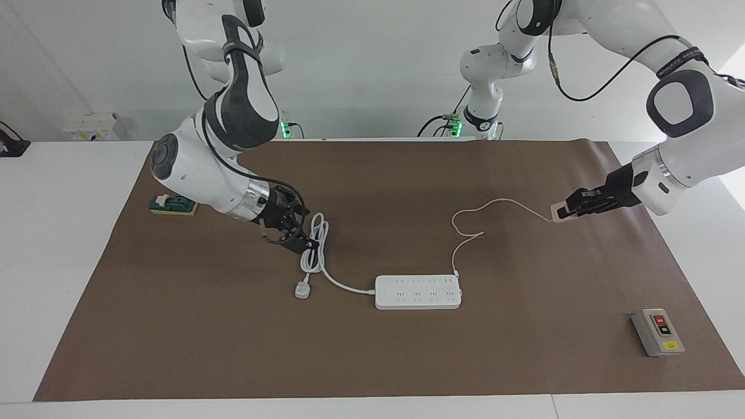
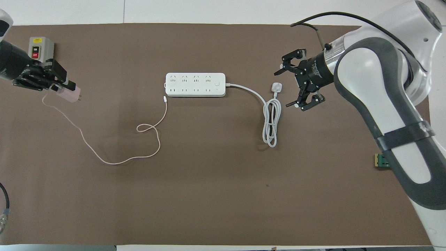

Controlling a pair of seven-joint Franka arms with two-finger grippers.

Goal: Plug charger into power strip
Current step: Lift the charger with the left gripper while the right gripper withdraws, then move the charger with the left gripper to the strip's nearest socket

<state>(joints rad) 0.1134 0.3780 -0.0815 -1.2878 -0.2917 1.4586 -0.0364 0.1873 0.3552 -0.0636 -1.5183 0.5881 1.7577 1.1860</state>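
The pale pink charger (image 1: 559, 213) is held in my left gripper (image 1: 566, 210), which is shut on it over the mat at the left arm's end. In the overhead view the charger (image 2: 70, 94) sticks out of the left gripper (image 2: 62, 86), prongs toward the power strip. Its thin pink cable (image 1: 512, 201) trails across the mat and ends beside the strip. The white power strip (image 1: 418, 292) (image 2: 195, 84) lies flat mid-mat, sockets up. My right gripper (image 1: 291, 237) (image 2: 289, 87) is open and empty over the strip's coiled white cord (image 1: 317, 244).
A white three-pin plug (image 1: 302, 290) (image 2: 276, 87) lies at the end of the coiled cord (image 2: 271, 125). A grey box with a red button (image 1: 657, 331) (image 2: 40, 48) stands at the left arm's end. A green and yellow block (image 1: 173, 205) sits at the right arm's end.
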